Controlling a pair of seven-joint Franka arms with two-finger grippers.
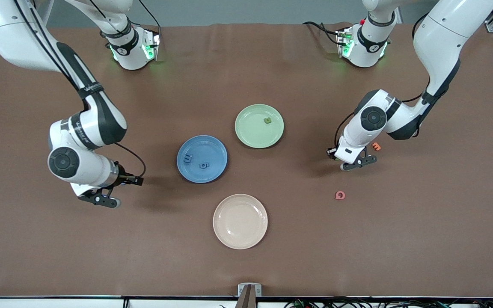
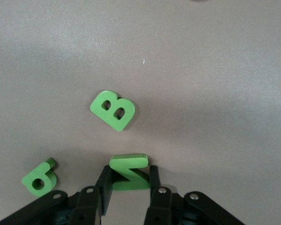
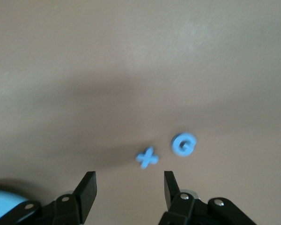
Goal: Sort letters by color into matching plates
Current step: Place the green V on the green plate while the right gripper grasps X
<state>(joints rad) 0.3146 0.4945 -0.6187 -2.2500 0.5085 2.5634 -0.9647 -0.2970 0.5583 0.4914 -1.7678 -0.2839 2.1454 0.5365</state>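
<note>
**benchrat:** Nearest the front camera you've got the cream plate [image 1: 240, 221], bare. A bit farther and toward the left arm's end, a pink letter [image 1: 340, 195] lies flat on the tabletop [image 1: 422, 239].

**servo_sam:** And your pincers?

**benchrat:** Your right pincer [image 3: 129, 185] is well above the tabletop at the right arm's end, jaws spread wide, gripping nothing. In its wrist view a blue X [image 3: 147, 158] lies just ahead of the gap between the fingers [image 3: 87, 187], and a blue G [image 3: 183, 145] is right beside the X, close but apart. Both lie flat.

**servo_sam:** Left one?

**benchrat:** Your left pincer [image 2: 129, 180] is down at the tabletop at the left arm's end, jaws closed in on a green Z [image 2: 128, 170], which lies flat between them. A green B [image 2: 113, 110] lies flat a little ahead of the fingertips, and a green 6 [image 2: 39, 177] lies off to one side of the pincer, clear of it. An orange letter [image 1: 376, 146] sits just beside that arm's wrist.

**servo_sam:** Plates?

**benchrat:** The blue plate [image 1: 218, 147] holds two blue letters [image 1: 188, 157], apart from each other. Farthest back, the green plate [image 1: 250, 128] holds one green letter [image 1: 267, 120], a little off centre.
</note>
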